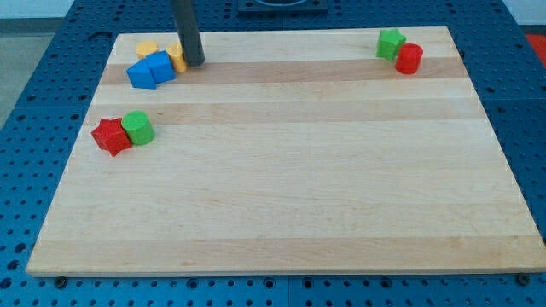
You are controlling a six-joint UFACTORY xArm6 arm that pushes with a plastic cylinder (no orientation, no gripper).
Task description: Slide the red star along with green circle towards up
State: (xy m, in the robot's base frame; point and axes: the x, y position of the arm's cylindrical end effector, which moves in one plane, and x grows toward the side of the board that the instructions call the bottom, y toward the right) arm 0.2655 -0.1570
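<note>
Red star [111,136] and green circle [137,128] sit touching at the frame's left edge, mid-height. My tip [194,62] rests upper left, just beside a yellow block [176,56] and blue blocks [152,70], well apart from the pair. No fingers on this rod. Push judged not yet begun; all upward travel remains

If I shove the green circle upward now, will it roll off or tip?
Probably neither: the green circle looks like a squat cylinder standing on its flat end, so it should slide. It touches the red star, so an off-centre push may separate them. My tip is far above both.
</note>
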